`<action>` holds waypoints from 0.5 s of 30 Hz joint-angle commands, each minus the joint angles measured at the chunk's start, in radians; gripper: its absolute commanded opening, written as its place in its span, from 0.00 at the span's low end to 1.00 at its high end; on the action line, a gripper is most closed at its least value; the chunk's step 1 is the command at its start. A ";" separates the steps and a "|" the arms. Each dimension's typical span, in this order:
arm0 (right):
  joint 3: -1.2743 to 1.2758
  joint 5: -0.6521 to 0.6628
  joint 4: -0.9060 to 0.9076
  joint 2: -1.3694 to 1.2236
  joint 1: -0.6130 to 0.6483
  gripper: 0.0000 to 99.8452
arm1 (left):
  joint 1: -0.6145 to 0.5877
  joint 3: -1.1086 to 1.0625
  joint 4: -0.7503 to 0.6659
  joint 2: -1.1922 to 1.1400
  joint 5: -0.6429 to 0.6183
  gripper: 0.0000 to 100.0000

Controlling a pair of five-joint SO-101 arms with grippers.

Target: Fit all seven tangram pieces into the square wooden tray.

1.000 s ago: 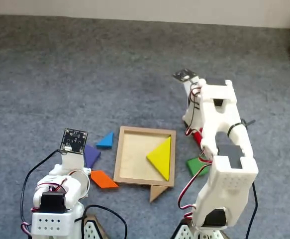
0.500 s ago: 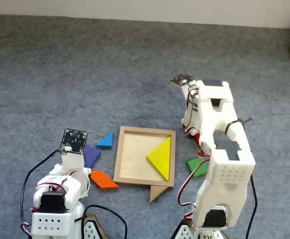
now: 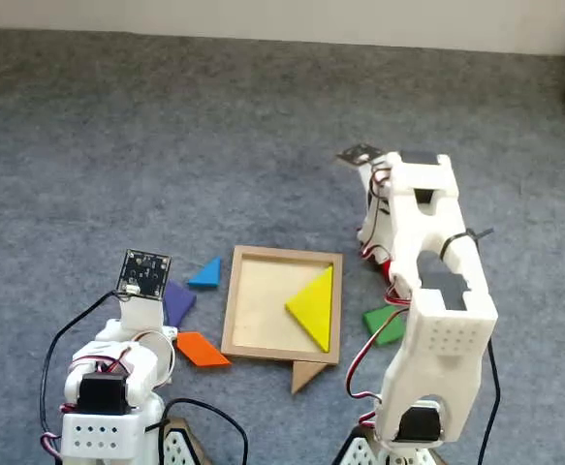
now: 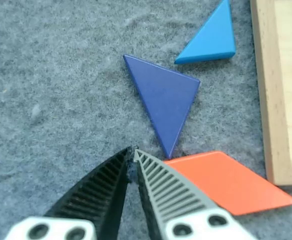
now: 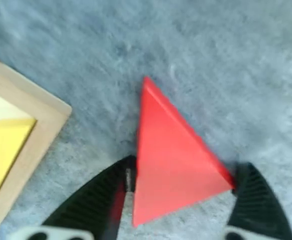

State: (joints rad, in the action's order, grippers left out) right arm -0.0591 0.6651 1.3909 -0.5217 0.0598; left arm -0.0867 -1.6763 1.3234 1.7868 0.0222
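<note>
The square wooden tray (image 3: 280, 346) lies mid-carpet with a yellow triangle (image 3: 313, 305) inside against its right wall. My right gripper (image 5: 183, 187) is down just right of the tray's upper right corner (image 5: 23, 122), its fingers still open but closing on both sides of a red triangle (image 5: 171, 160), low over the carpet. My left gripper (image 4: 134, 152) is shut and holds nothing, with its tips at the lower point of a dark blue triangle (image 4: 163, 100). Beside it lie a light blue triangle (image 4: 211, 40) and an orange parallelogram (image 4: 231, 182), both left of the tray (image 4: 276, 90).
A green piece (image 3: 384, 325) lies right of the tray, partly under the right arm. A tan triangle (image 3: 306, 373) sits just below the tray's lower right corner. Grey carpet stretches open toward the back and left.
The right arm's wrist dipped slightly lower over the red triangle, then shifted a little to the right. The left arm and all loose pieces stayed put.
</note>
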 commanded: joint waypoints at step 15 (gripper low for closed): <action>0.147 0.006 0.122 0.437 0.166 0.18 | 0.016 -0.021 0.003 0.024 -0.005 0.00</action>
State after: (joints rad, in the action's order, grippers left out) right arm 0.0729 0.6682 1.4983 -0.2256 0.1749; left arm -0.0867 -1.6763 1.3234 1.7868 0.0222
